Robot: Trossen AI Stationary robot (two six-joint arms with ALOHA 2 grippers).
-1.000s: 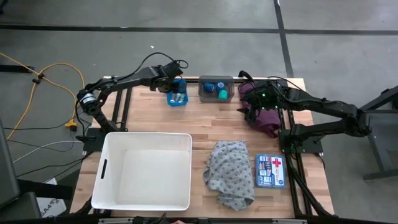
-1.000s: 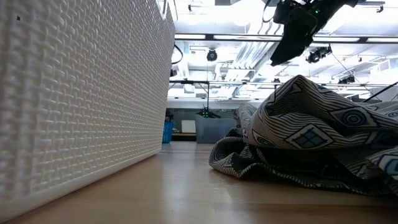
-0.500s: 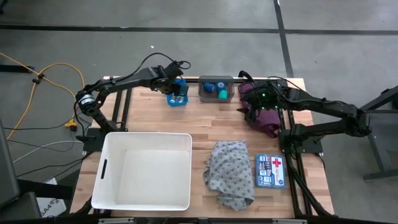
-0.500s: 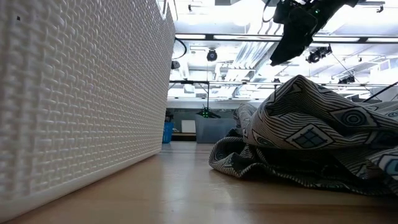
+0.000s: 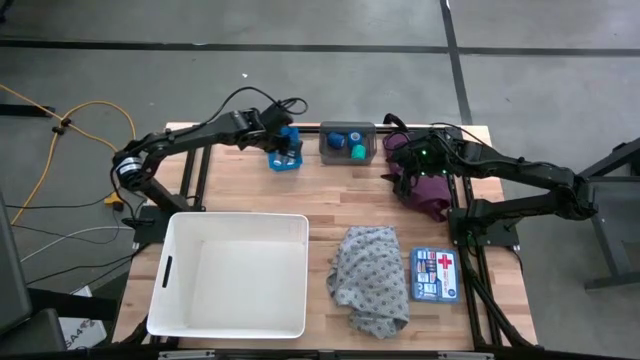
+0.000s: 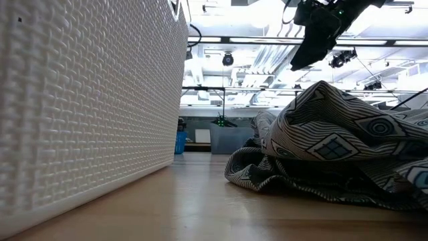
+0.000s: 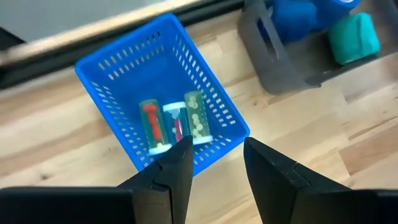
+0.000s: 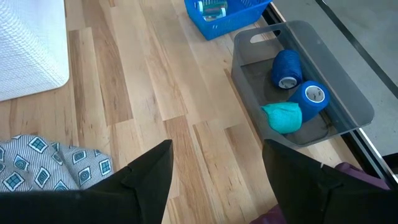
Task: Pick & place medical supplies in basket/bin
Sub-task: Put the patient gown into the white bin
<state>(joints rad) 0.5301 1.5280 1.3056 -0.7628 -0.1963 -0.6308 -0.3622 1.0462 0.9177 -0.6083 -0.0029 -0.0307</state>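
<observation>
At the table's far edge, a blue bin [image 5: 285, 155] and a grey bin [image 5: 347, 141] are sitting side by side, near each other but apart. Three vials [image 7: 173, 125] are lying in a row inside the blue bin, one with a red filling, one with yellow. Two blue rolls [image 8: 297, 84] and a green roll [image 8: 283, 117] are resting in the grey bin. Nearer the front, the basket [image 5: 235, 229] is standing empty on the left side, and the grey cloth [image 5: 371, 276] is lying crumpled just beside it, with a first-aid kit [image 5: 434, 274] to the cloth's right. In the low view the basket's wall and the cloth are filling the foreground and leaving the far bins partly in view between them.

The left gripper [image 7: 214, 162] is hovering above the blue bin's near rim with its fingers parted and nothing between them; the vials are lying just beyond the fingertips, inside the bin.

The right gripper [image 8: 214, 165] is hanging above the table's far right part, fingers spread and holding nothing. The maroon cloth [image 5: 430, 189] is lying under this arm at the table's right edge, and the grey bin with its rolls is ahead of the fingers.
</observation>
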